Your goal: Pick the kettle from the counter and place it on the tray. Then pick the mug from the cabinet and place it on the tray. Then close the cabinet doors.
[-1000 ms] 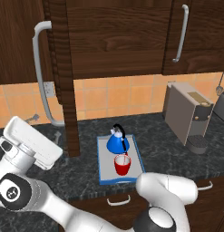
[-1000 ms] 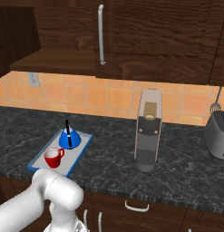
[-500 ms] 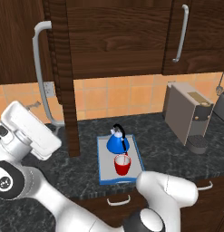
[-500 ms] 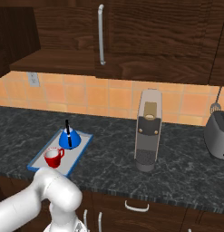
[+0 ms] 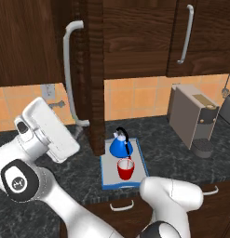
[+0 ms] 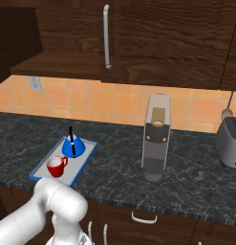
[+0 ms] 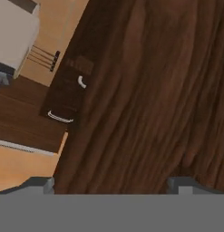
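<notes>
The kettle [image 5: 119, 146] and mug [image 5: 126, 169] already sit on the tray [image 5: 105, 175]. Only the cabinet doors remain: one door [image 5: 94, 74] stands open. My fingers [image 7: 37, 185] are spread apart, empty, facing its wood.

Kettle [image 5: 120, 147]: squat, bright blue, black arched handle, upright on the tray's far half. Mug [image 5: 126, 169]: glossy red, pale inside, upright just in front of the kettle, handle pointing right in the right base view. Tray [image 5: 105, 174]: flat light grey, blue rim, on the dark marbled counter [image 5: 163, 146]. Cabinet door [image 5: 90, 69]: dark brown wood grain, swung open edge-on above the tray's left, long grey bar handle.
</notes>
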Available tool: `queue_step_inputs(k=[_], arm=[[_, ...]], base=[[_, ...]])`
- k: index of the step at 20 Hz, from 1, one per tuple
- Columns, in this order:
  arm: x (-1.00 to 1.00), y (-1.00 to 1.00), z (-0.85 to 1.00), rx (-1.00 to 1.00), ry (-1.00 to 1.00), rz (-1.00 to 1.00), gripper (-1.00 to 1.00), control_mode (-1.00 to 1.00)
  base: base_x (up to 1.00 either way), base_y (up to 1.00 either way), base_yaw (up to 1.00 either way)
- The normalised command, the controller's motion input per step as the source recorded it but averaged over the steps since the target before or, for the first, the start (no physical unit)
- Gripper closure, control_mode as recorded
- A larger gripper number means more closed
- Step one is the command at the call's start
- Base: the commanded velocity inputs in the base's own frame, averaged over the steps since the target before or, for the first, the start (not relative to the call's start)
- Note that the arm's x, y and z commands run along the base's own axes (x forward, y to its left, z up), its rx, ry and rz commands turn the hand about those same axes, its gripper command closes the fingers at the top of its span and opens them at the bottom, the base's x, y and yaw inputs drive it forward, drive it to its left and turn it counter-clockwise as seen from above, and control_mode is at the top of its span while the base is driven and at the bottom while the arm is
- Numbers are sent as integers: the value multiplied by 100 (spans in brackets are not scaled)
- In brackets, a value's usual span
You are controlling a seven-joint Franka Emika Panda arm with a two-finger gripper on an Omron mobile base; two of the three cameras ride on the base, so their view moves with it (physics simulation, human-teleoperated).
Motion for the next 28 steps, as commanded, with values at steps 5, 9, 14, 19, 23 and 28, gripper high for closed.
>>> queue_step_inputs(k=[5,9,14,19,23,28], arm=[[-12,-86,24,15,-7,1,-100,-100],[2,-90,27,15,-5,11,-100,-100],[8,-94,23,18,-5,21,-100,-100],[21,-92,17,19,-1,26,-100,-100],[28,-93,12,19,-2,29,-100,-100],[44,-82,7,18,-1,31,-100,-100]], base=[[0,0,0],[0,0,0],[0,0,0],[0,0,0],[0,0,0],[0,0,0]])
